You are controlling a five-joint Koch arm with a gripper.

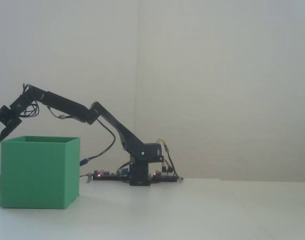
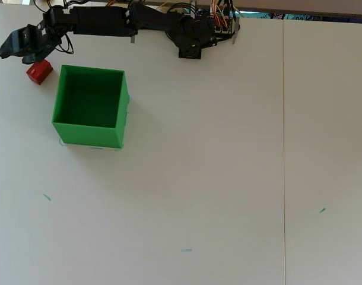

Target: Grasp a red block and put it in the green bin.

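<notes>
Overhead view shows the arm stretched far left so the gripper (image 2: 12,48) hangs just above the red block (image 2: 39,72), which lies on the table beside the green bin (image 2: 89,126), jaws' state indeterminable.

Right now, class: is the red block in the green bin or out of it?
Out. In the overhead view, the red block lies on the table beside the green bin, whose inside looks empty.

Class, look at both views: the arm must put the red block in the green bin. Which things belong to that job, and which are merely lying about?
Belonging to the job:
- red block, on the table beside the bin
- green bin, open-topped
- tool, raised above the block

Merely lying about:
- electronics board and wires at the arm's base
- small green marks on the table
</notes>
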